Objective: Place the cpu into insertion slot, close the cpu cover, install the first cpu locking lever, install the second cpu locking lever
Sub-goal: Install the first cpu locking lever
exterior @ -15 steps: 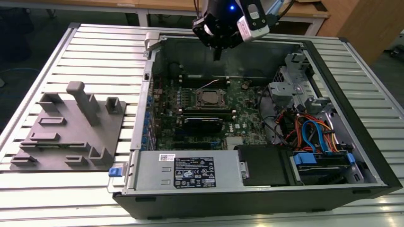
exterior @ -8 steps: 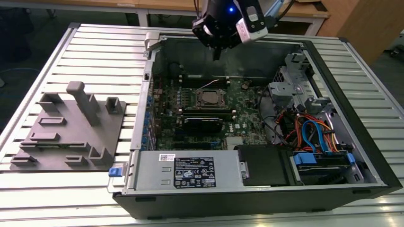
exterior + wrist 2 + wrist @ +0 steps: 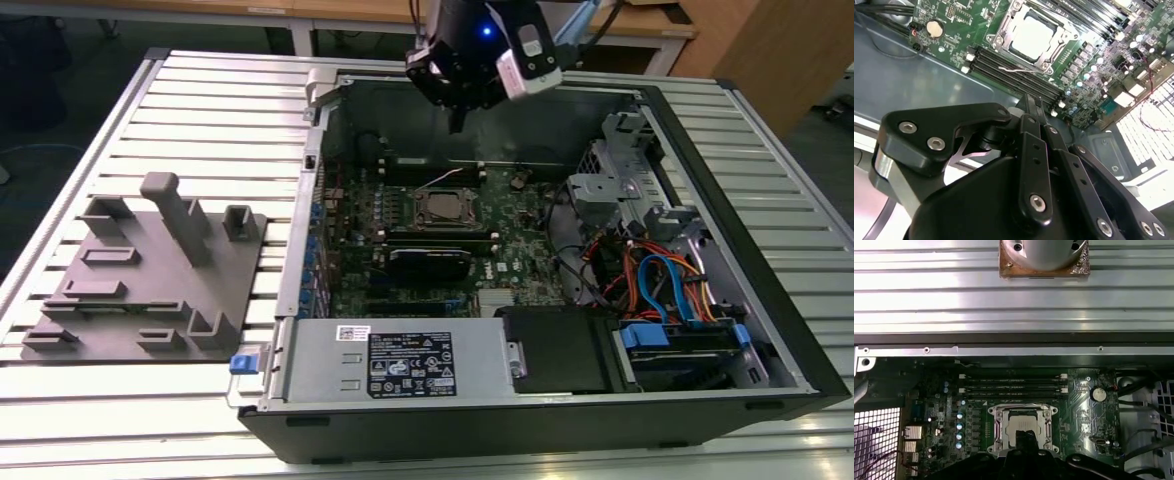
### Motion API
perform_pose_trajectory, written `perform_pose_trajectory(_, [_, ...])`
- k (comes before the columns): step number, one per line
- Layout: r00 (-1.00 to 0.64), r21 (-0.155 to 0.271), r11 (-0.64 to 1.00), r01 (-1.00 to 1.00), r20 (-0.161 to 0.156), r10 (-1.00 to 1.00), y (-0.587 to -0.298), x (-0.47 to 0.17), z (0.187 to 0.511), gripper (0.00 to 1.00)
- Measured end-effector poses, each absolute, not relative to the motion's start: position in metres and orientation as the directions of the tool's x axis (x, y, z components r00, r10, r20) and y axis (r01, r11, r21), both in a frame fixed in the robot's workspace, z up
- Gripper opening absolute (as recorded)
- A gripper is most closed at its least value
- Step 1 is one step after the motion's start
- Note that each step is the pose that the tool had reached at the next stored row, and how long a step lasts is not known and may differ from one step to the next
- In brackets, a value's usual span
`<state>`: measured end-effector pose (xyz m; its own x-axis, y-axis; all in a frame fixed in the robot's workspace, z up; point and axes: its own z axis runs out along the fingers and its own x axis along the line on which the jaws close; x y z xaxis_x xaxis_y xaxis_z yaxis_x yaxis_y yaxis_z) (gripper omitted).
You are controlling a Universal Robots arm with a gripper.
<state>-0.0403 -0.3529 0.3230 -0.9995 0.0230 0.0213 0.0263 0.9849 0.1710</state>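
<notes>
1. The slatted metal table (image 3: 120,110) is taken up mostly by the open computer case (image 3: 534,435). A grey fixture plate (image 3: 147,270) lies apart from it at the exterior view's left.
2. Inside the case, the motherboard (image 3: 514,215) is hemmed in by upright walls. A power supply box (image 3: 400,360) lies along the near edge, and cables (image 3: 654,280) are bundled at the exterior view's right. The room above the middle of the board is left open.
3. The gripper (image 3: 458,122) is seen hanging over the far wall of the case, well above the board. In the second wrist view its fingers (image 3: 1029,107) are pressed together, and nothing is held between them.
4. The insertion slot (image 3: 447,207) sits on the board well apart from the gripper. In the second wrist view, the memory slots (image 3: 1014,75) lie between it and the fingertips.
5. The cpu cover (image 3: 1054,47) is seen lying flat on the slot, framing the chip.
6. The cpu (image 3: 1033,36) is seated in the slot, its pale face showing through the cover's window.
</notes>
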Motion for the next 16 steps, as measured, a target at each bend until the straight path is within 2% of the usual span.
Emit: perform_pose_trajectory(16, [-1.0,0.171,0.985,0.026,0.021,0.023,-0.353,-0.04,0.307,0.11])
